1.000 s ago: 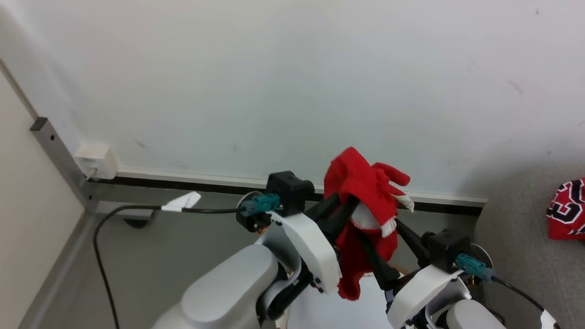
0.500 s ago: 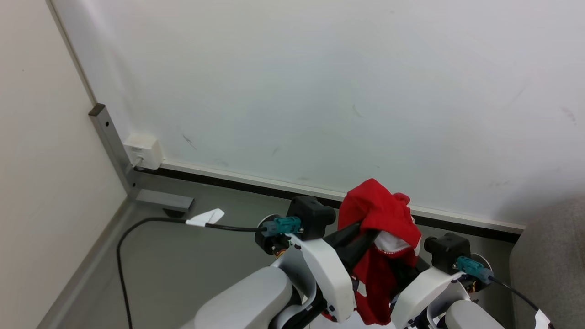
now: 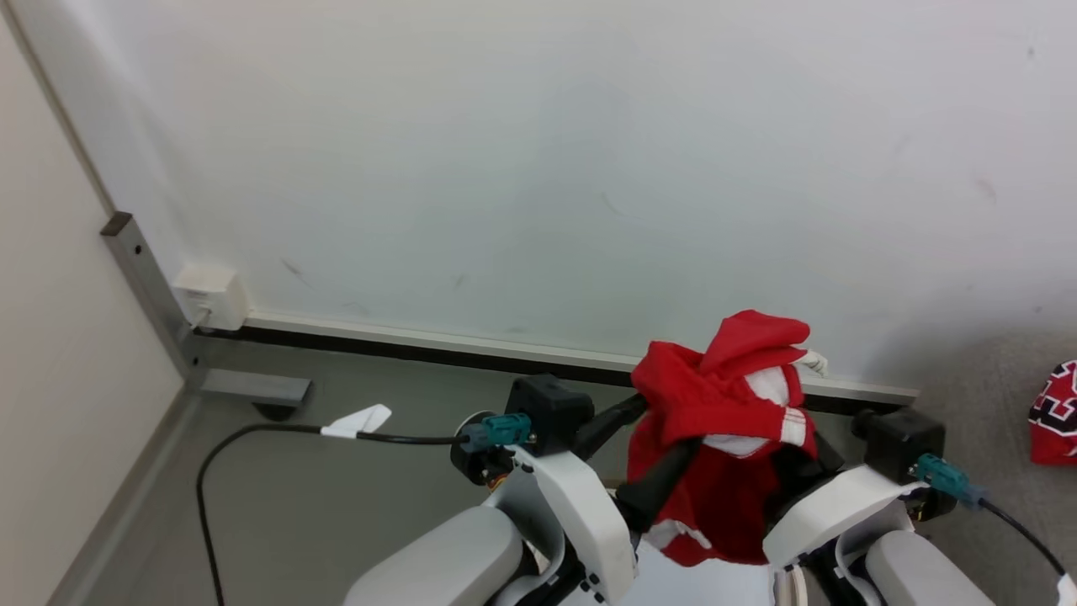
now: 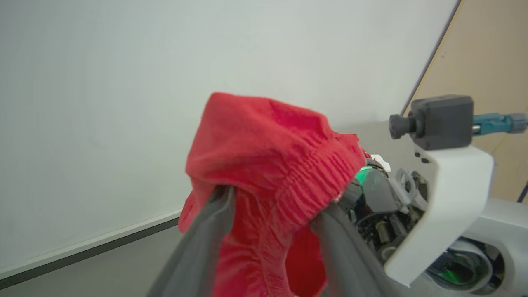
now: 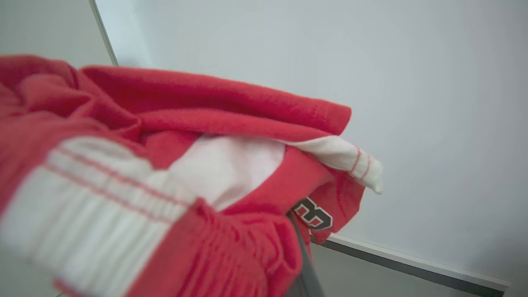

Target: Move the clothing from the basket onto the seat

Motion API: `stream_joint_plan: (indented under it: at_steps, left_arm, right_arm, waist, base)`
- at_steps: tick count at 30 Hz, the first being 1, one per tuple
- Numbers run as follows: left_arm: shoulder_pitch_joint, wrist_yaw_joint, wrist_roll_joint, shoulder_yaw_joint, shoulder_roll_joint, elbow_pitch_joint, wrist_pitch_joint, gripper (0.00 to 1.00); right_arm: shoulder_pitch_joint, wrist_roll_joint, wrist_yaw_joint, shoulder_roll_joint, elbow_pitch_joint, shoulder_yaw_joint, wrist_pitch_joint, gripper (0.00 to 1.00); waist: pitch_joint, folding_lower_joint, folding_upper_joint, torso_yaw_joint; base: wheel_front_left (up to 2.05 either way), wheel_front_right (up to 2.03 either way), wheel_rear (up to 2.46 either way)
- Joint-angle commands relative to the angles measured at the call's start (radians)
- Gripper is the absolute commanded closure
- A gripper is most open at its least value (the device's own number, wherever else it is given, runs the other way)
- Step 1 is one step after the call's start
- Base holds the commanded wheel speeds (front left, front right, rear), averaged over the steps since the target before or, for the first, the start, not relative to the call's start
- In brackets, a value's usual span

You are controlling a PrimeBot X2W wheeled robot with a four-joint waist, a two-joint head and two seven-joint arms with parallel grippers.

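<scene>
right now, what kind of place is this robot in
Probably a plain indoor room, maybe a test space staged as a lounge: a bare white wall with a wall box and cable, plus a grey sofa holding a red jersey.

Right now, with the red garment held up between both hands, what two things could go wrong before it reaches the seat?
1. The red garment merely drapes over the left hand's spread fingers, so it could slide onto the floor.
2. Its folds cover the right hand, so release over the seat may snag.

Red clothing (image 3: 715, 396) with white, red-striped trim panels; dark grey fingers (image 4: 206, 247); grey seat (image 3: 1001, 471); pale wall (image 3: 538, 168)
</scene>
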Motion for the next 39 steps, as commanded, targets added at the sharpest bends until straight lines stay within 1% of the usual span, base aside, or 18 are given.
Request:
stream_joint_plan:
  at_steps: [1, 4, 8, 14, 17, 18, 19, 24, 29, 34, 39]
  left_arm:
    - [0.019, -0.001, -0.006, -0.003, 0.006, -0.009, -0.006, 0.00]
    - [0.028, -0.007, 0.002, -0.020, 0.010, -0.022, 0.000, 0.00]
    - [0.038, -0.006, 0.009, -0.030, 0.016, -0.037, -0.010, 0.00]
    - [0.022, -0.009, 0.038, -0.033, 0.028, -0.052, -0.039, 0.00]
    - [0.012, -0.004, 0.055, -0.032, 0.039, -0.058, -0.058, 0.00]
    - [0.012, -0.004, 0.055, -0.032, 0.039, -0.058, -0.058, 0.00]
    - [0.010, -0.006, 0.060, -0.033, 0.041, -0.060, -0.064, 0.00]
    - [0.004, 0.001, 0.067, -0.031, 0.057, -0.072, -0.076, 0.00]
    - [-0.001, -0.003, 0.087, -0.039, 0.069, -0.083, -0.088, 0.00]
    - [-0.002, 0.016, 0.110, -0.048, 0.078, -0.077, -0.093, 0.00]
    - [-0.007, 0.019, 0.118, -0.050, 0.076, -0.076, -0.099, 0.00]
  right_arm:
    - [-0.011, -0.001, -0.002, -0.017, -0.009, -0.021, -0.007, 1.00]
    - [-0.023, -0.002, -0.002, -0.030, -0.024, -0.064, -0.004, 1.00]
    - [-0.035, -0.023, -0.002, -0.068, -0.047, -0.126, 0.005, 1.00]
    - [-0.027, -0.054, -0.002, -0.109, -0.118, -0.231, 0.023, 1.00]
    - [-0.006, -0.074, -0.002, -0.114, -0.168, -0.277, 0.042, 1.00]
    - [-0.006, -0.074, -0.002, -0.114, -0.168, -0.277, 0.042, 1.00]
    - [0.004, -0.079, -0.002, -0.114, -0.188, -0.296, 0.049, 1.00]
    - [0.054, -0.118, -0.002, -0.101, -0.295, -0.382, 0.090, 1.00]
    - [0.129, -0.155, -0.002, -0.068, -0.407, -0.467, 0.136, 1.00]
    - [0.187, -0.170, -0.002, -0.025, -0.486, -0.515, 0.173, 1.00]
    - [0.210, -0.179, -0.002, -0.002, -0.529, -0.536, 0.190, 1.00]
  waist:
    - [0.010, -0.0001, 0.0000, -0.031]
    - [0.022, -0.0001, 0.0000, -0.075]
    - [0.043, -0.0001, 0.0000, -0.140]
    - [0.085, -0.0001, 0.0000, -0.256]
    - [0.105, -0.0001, 0.0000, -0.324]
    - [0.105, -0.0001, 0.0000, -0.324]
    - [0.111, -0.0001, 0.0000, -0.345]
    - [0.137, -0.0001, 0.0000, -0.455]
    - [0.162, -0.0001, 0.0000, -0.539]
    - [0.181, -0.0001, 0.0000, -0.592]
    - [0.193, -0.0001, 0.0000, -0.610]
  base:
    - [0.00, 0.00, 0.00]
    - [0.00, 0.00, 0.00]
    - [0.00, 0.00, 0.00]
    - [0.00, 0.00, 0.00]
    - [0.00, 0.00, 0.00]
    - [0.00, 0.00, 0.00]
    - [0.00, 0.00, 0.00]
    - [0.00, 0.00, 0.00]
    - [0.00, 0.00, 0.00]
    - [0.00, 0.00, 0.00]
    - [0.00, 0.00, 0.00]
